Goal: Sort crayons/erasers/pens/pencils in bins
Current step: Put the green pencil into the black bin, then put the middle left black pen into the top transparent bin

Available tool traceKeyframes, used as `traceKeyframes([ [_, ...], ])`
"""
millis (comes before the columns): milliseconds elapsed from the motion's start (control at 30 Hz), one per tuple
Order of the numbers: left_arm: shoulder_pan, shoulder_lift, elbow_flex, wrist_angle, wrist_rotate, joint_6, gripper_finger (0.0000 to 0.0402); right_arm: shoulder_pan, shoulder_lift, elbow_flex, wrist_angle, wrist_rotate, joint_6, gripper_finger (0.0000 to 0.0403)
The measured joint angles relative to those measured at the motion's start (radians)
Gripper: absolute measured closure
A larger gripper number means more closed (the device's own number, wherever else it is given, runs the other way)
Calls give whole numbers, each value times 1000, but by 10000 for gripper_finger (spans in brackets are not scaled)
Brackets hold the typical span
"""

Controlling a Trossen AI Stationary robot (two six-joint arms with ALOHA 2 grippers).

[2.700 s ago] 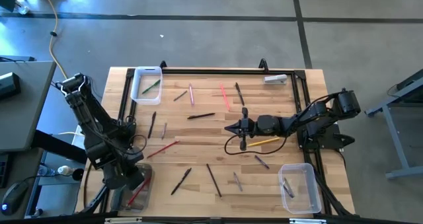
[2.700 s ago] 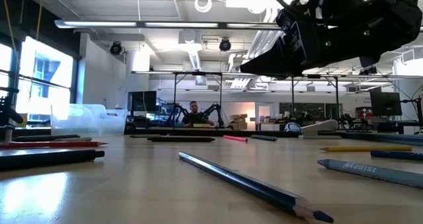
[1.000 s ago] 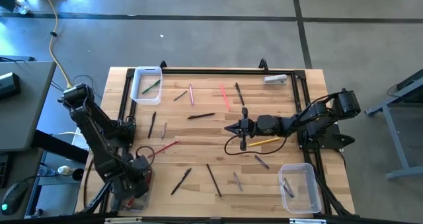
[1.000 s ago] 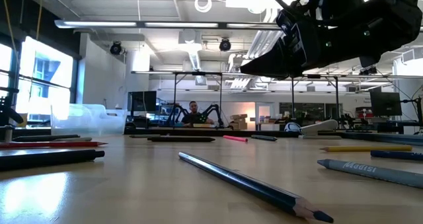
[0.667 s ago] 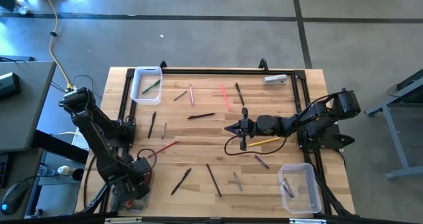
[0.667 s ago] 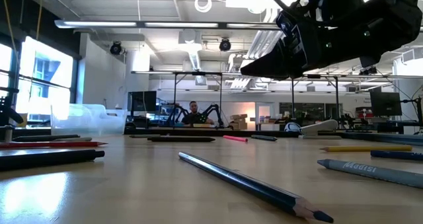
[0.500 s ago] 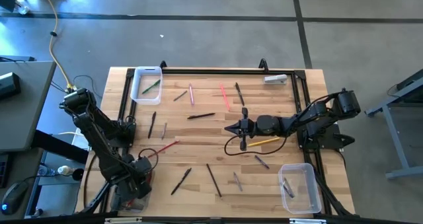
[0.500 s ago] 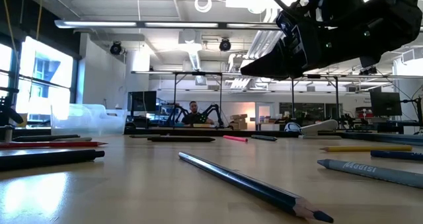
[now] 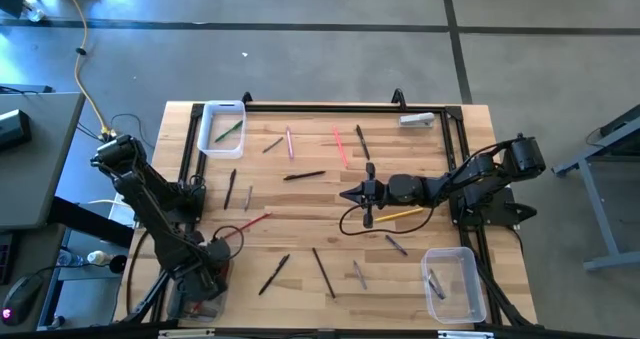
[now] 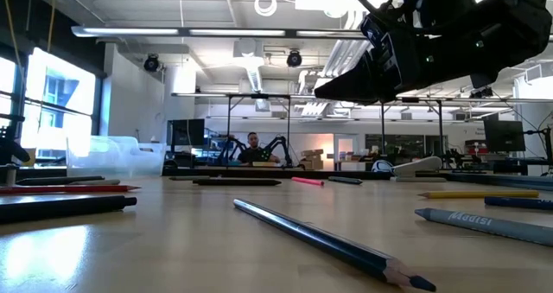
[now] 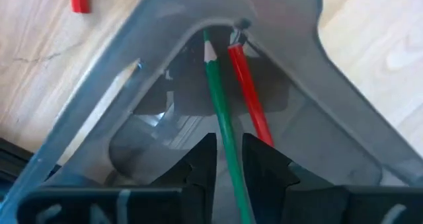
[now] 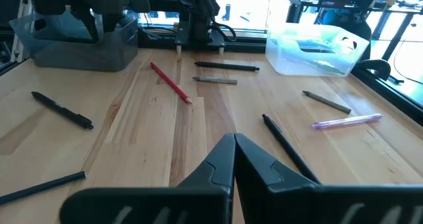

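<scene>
High view: left claw point(image 9: 203, 280) sits over the grey bin point(image 9: 217, 263) at the desk's point(image 9: 300, 189) near-left corner; right claw point(image 9: 350, 194) waits mid-desk, pressed together.

Left wrist view: fingers point(image 11: 201, 159) slightly apart, a green pencil point(image 11: 221, 112) between them, tip down in the bin beside a red one point(image 11: 251, 95). Best to part wider and lift straight up, clear of the walls.

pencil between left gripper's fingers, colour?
Green pencil, beside a red one in the grey bin; left wrist view shows it best.
</scene>
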Motion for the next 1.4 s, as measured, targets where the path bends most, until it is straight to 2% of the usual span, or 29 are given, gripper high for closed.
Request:
traceKeyframes([
  [233,12,-38,19,-30,64,14,296,0,0,0,0,0,-1,403],
  [433,31,-99,119,-262,80,84,272,0,0,0,1,0,0,403],
  [633,90,-185,196,-401,46,190,278,0,0,0,3,0,0,403],
  [767,186,-248,200,-406,3,231,297,0,0,0,3,0,0,403],
  [1000,412,-314,199,-415,-130,439,355,0,0,0,3,0,1,403],
  [1167,624,-303,190,-415,-139,648,396,0,0,0,4,0,1,403],
  [1400,899,-309,44,-377,-99,825,401,0,0,0,9,0,16,403],
])
